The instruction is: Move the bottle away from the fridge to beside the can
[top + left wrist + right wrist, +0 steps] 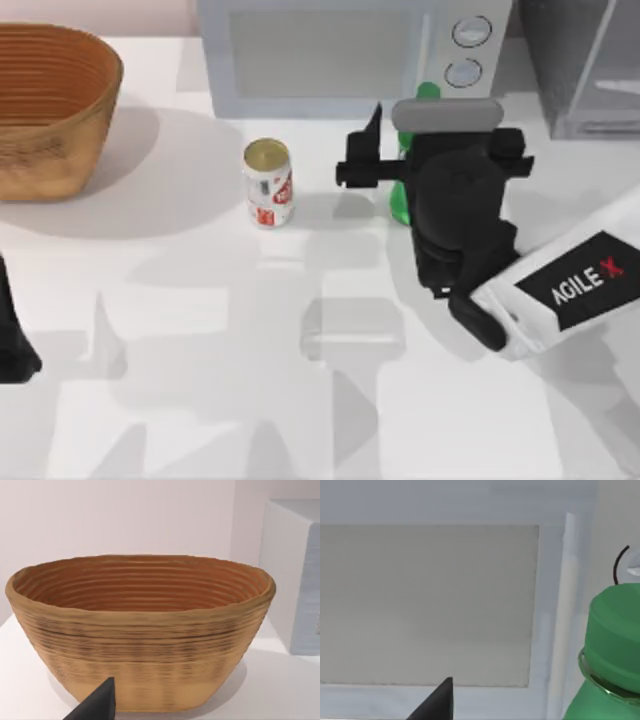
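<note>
The right claw (pixel 385 150) sits in front of the microwave (pixel 340 55), beside the bottle (pixel 400 205); whether its fingers are open or closed on the bottle cannot be told. The bottle stands upright on the bench (pixel 200 350), right of the can (pixel 268 183) and apart from it, its green cap (pixel 615 630) close before the microwave door. The fridge (pixel 590 65) occupies the back right corner. The left arm is parked at the left edge, facing the basket (pixel 140 635).
</note>
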